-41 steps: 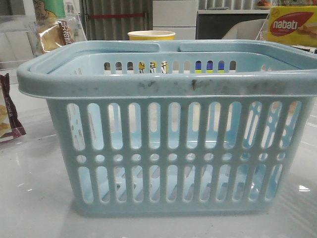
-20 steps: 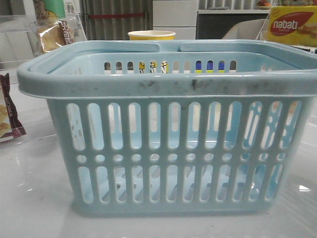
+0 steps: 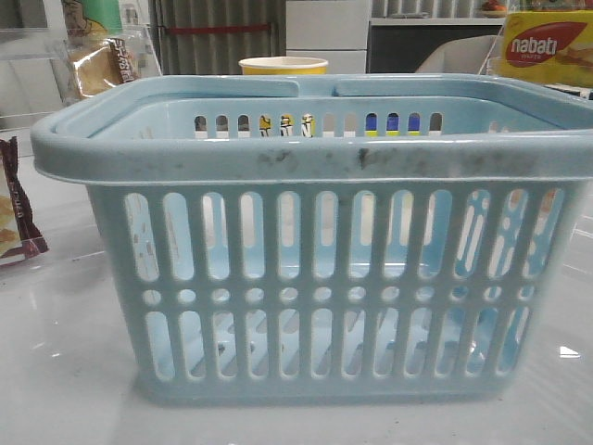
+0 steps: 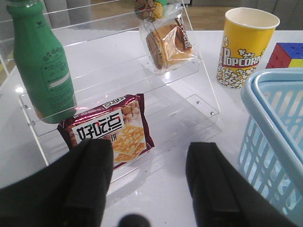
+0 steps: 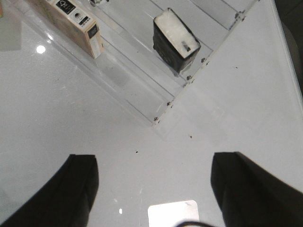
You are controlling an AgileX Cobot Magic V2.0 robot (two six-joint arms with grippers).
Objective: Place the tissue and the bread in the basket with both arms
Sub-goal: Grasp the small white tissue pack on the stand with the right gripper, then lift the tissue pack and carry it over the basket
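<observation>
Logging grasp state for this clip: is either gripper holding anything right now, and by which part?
Nothing is held. The left gripper and right gripper are both open and empty; the bread and tissue sit untouched on their clear racks.

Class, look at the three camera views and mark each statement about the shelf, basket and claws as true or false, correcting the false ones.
1. The bread is already inside the basket. False: it sits on the clear shelf.
2. The left claw is open and holds nothing. True.
3. The tissue is gripped by the right claw. False: it rests on a clear stand, and that claw is open and empty.
4. A maroon snack packet lies on the shelf's lower step. True.
5. The popcorn cup lies tipped over. False: it stands upright.
</observation>
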